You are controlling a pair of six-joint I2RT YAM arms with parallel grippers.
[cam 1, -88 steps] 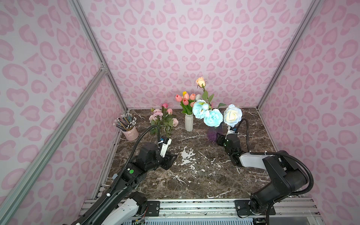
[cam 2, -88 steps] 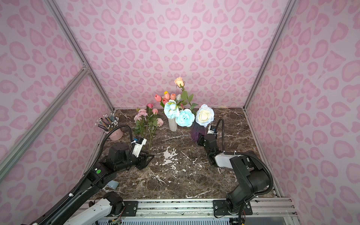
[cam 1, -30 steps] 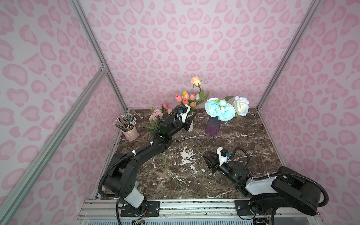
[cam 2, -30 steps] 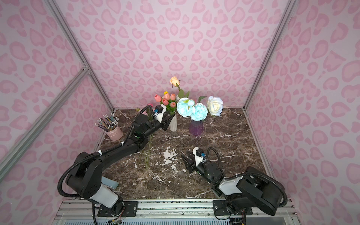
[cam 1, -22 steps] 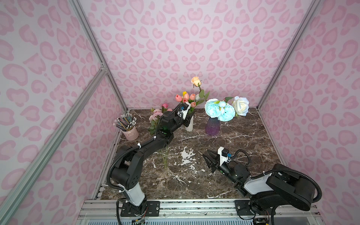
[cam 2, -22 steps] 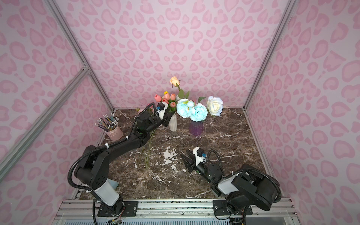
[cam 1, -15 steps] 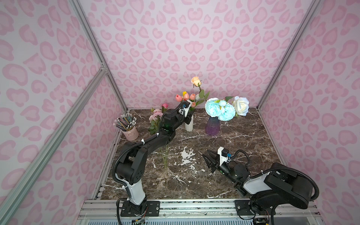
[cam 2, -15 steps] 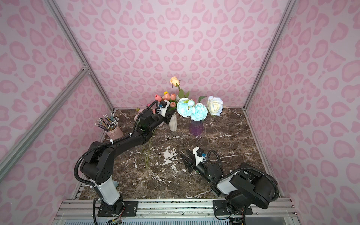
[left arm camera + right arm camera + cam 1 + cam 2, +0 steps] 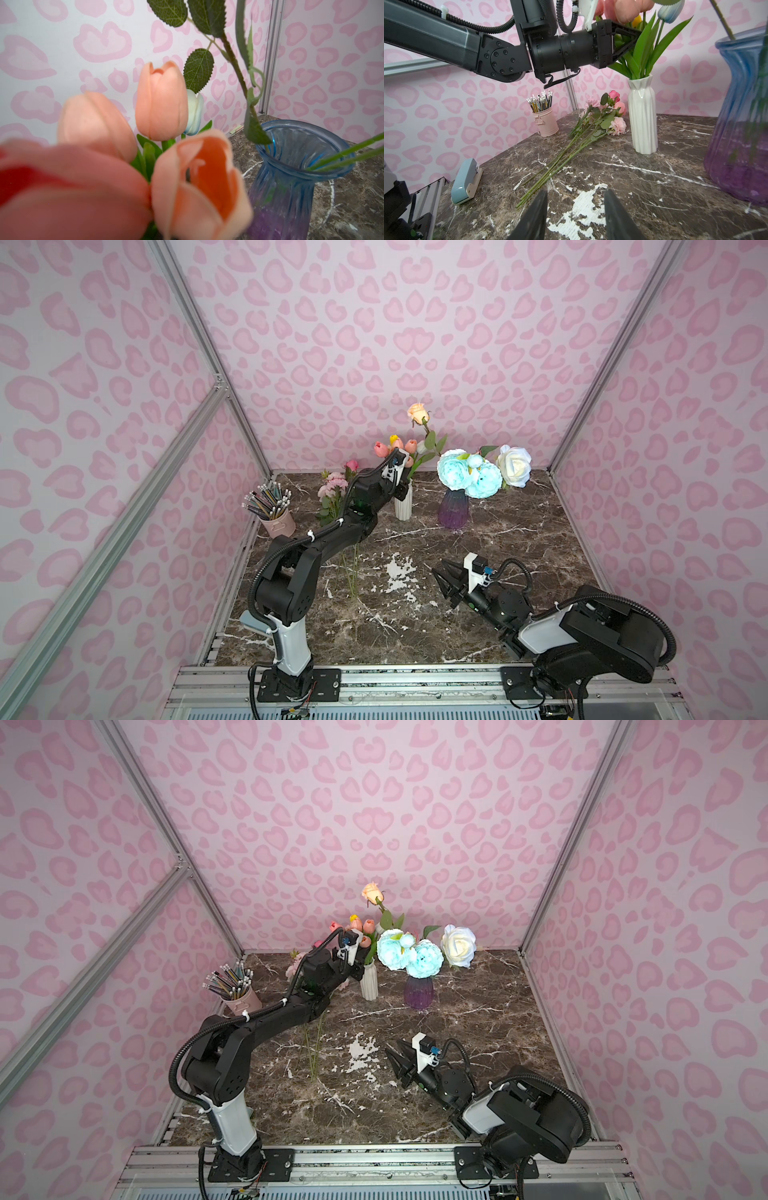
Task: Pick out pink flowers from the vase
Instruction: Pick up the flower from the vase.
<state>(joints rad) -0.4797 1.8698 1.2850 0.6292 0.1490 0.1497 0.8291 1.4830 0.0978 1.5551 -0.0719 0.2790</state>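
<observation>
Right wrist view: saw the left gripper (image 9: 638,32) in among the salmon-pink tulips (image 9: 625,10) standing in the white vase (image 9: 643,124), its jaws side-on (could not tell whether clenched or parted). Found the right gripper (image 9: 575,191) low over the counter (image 9: 664,176), jaws released and empty; noted more pink flowers (image 9: 618,125) lying beside the vase.

Marble tabletop (image 9: 415,626) with white vase (image 9: 403,506), purple vase (image 9: 453,512), pink pencil cup (image 9: 279,524), loose pink flowers (image 9: 333,483), blue device (image 9: 465,182)
</observation>
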